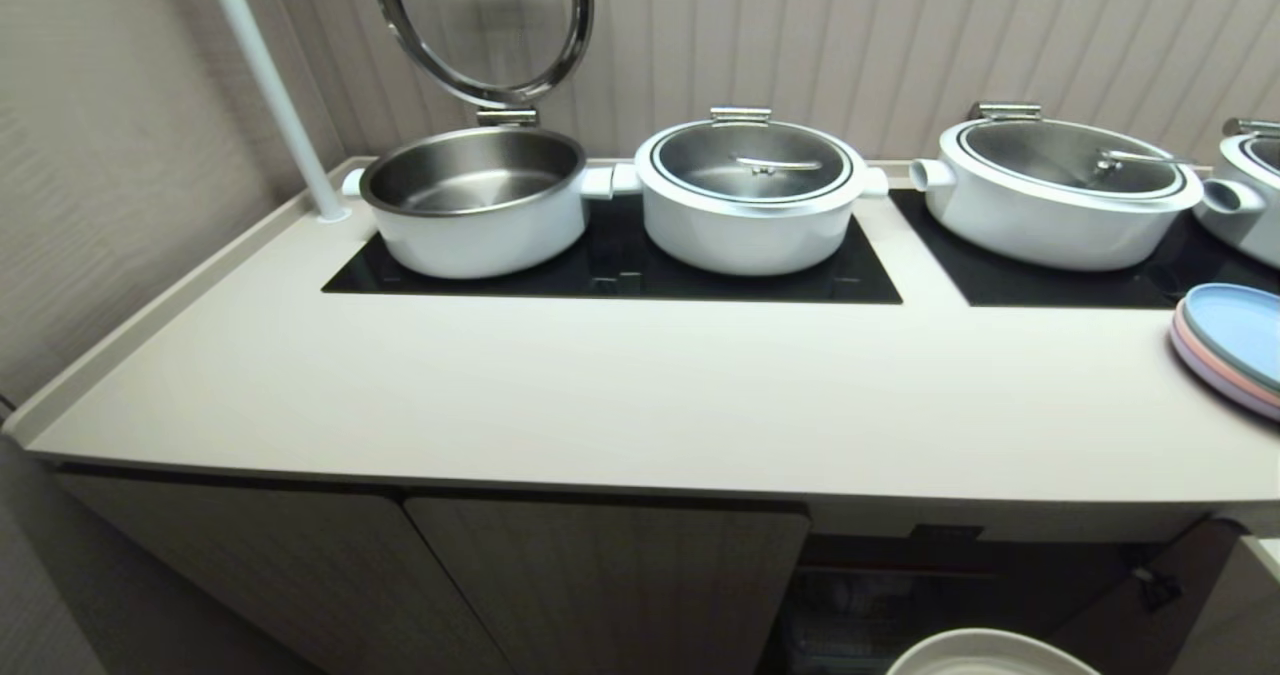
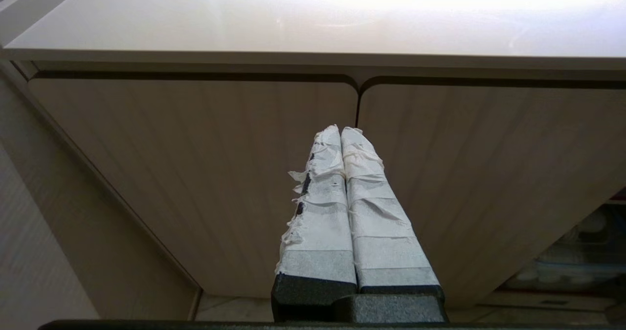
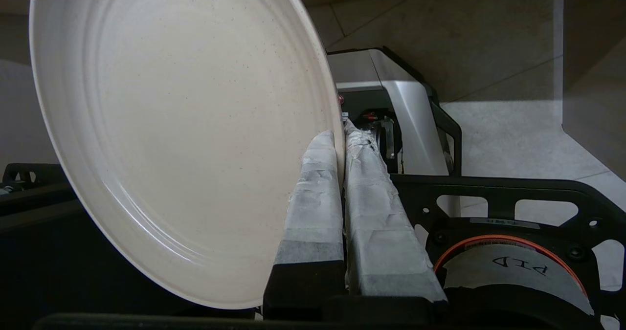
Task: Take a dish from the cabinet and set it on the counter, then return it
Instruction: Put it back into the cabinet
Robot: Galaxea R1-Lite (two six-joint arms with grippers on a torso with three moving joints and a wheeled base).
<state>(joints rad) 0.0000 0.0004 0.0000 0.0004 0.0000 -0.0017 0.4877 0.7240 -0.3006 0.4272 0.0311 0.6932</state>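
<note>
Dish [image 3: 186,139], cream-white, is pinched by its rim between the taped fingers of the right gripper [image 3: 341,133], low in front of the cabinet [image 1: 610,575] and below the counter [image 1: 640,395]. Beneath it, a round part reads "PID" [image 3: 521,265]. Left gripper [image 2: 341,130] is closed and empty, facing the cabinet doors

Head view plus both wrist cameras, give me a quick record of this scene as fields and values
dish: cream-white plate, rim pinched in the right gripper, below counter level
right gripper: shut on the dish
left gripper: shut, empty, facing the closed cabinet doors
counter: front area bare, no dish on it
cabinet: right side open, contents unclear
pots: four on black glass panels, leftmost with its lid raised
pastel plates: stack at the counter's right edge
</note>
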